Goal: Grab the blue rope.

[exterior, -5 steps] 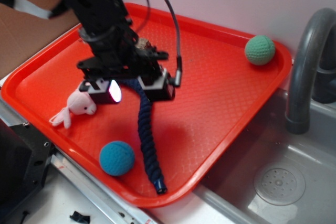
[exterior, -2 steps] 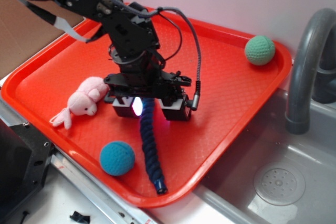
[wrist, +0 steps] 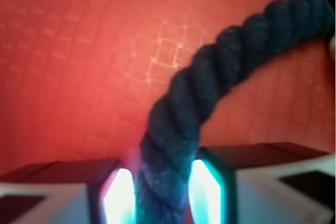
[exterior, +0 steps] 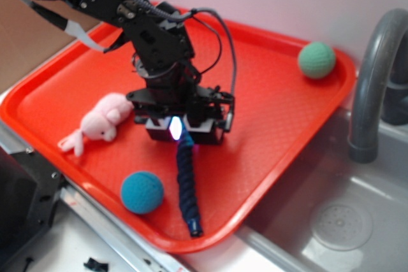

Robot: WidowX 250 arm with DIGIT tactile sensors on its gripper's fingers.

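Red tray (exterior: 287,113): textured plastic, beside a steel sink (exterior: 331,221) with grey faucet (exterior: 373,74); it carries all the items below. Robot arm (exterior: 146,36): black, reaching down over the tray's middle. Gripper (exterior: 180,133): low on the tray; in the wrist view the jaws stand narrowly apart, one lit pad on each side of the rope and close against it; whether they press it firmly cannot be told. Rope (exterior: 187,183): navy, thick, twisted; it runs from between the jaws toward the tray's near rim, ending in a shiny cap, with its other part curving away in the wrist view (wrist: 210,82). Likely light, soft and limp, compressible under the pads, with a rough twist that should resist slipping; free ends would droop when lifted. Best hold: across the body, not the smooth cap. Pink plush (exterior: 99,122): left of the gripper, apart from the rope. Blue ball (exterior: 141,192): just beside the rope's lower run. Green ball (exterior: 317,60): far corner, well apart.
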